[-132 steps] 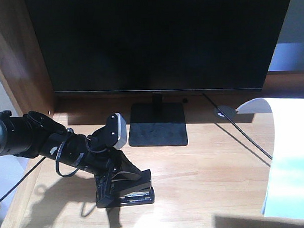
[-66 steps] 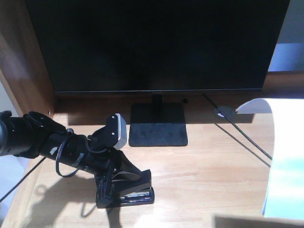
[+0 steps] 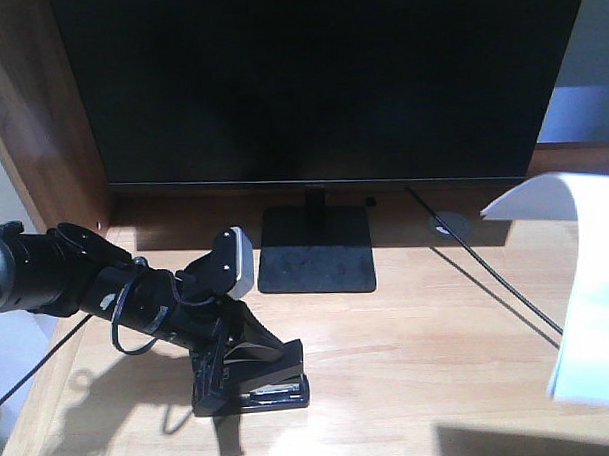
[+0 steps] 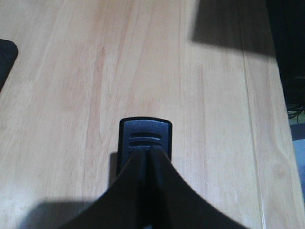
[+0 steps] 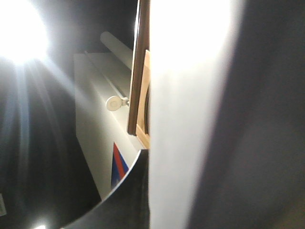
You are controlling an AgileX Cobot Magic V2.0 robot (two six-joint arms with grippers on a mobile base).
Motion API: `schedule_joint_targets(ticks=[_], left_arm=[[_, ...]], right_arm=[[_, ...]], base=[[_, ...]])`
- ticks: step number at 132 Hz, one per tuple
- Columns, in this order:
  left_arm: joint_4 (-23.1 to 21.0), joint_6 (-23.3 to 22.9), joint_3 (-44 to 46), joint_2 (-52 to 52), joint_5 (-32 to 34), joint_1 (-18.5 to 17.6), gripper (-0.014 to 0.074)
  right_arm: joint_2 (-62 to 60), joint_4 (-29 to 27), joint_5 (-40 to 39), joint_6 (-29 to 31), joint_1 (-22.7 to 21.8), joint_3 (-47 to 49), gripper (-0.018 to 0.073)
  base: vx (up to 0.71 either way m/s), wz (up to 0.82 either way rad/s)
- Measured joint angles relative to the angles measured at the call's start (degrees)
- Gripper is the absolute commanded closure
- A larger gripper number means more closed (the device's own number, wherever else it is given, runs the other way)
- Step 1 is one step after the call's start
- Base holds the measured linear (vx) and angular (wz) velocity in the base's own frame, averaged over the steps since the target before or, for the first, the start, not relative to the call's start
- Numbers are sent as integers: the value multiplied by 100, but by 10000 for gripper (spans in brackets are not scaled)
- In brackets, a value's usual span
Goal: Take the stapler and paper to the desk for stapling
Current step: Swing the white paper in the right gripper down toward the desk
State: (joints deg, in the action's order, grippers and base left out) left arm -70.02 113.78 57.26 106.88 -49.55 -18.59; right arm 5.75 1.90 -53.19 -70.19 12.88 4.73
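The black stapler (image 3: 275, 374) stands on the light wooden desk (image 3: 408, 334) at the front left. My left gripper (image 3: 215, 381) is down on it. In the left wrist view the left gripper (image 4: 147, 153) has its two fingers shut together, tips lying over the stapler (image 4: 145, 133), whose grooved end pokes out beyond them. The white paper (image 3: 592, 288) hangs curved above the desk at the right edge. In the right wrist view the right gripper (image 5: 190, 162) is shut on the paper (image 5: 186, 95), a bright strip between the dark fingers (image 5: 138, 191). The right gripper is outside the front view.
A large black monitor (image 3: 319, 77) fills the back, and its flat stand (image 3: 315, 250) sits just behind the stapler. A thin cable (image 3: 496, 281) runs from a grommet (image 3: 449, 223) across the right half of the desk. A dark wooden side panel (image 3: 30, 117) bounds the left.
The paper has shifted right and upward, its lower edge now higher over the desk. The left arm and stapler have not moved.
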Motion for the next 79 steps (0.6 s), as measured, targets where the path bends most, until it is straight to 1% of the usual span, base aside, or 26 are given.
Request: schedule_joint_targets(ticks=[18, 28, 38, 53, 62, 79], left_arm=[[0, 0, 0, 0, 0, 0, 603], [0, 0, 0, 0, 0, 0, 603], [0, 0, 0, 0, 0, 0, 603], [0, 0, 0, 0, 0, 0, 603], [0, 0, 0, 0, 0, 0, 603], [0, 5, 0, 0, 0, 0, 603]], right_arm=[[26, -428, 295, 513, 0, 167, 561], [163, -566, 450, 789, 0, 341, 561], [418, -591, 550, 982, 0, 531, 561], [889, -558, 557, 1068, 0, 753, 561], [1385, -455, 499, 1069, 0, 946, 561], [2302, -227, 89, 937, 0, 1245, 561]], base=[[0, 0], [0, 0], [0, 0], [0, 0], [0, 0], [0, 0]])
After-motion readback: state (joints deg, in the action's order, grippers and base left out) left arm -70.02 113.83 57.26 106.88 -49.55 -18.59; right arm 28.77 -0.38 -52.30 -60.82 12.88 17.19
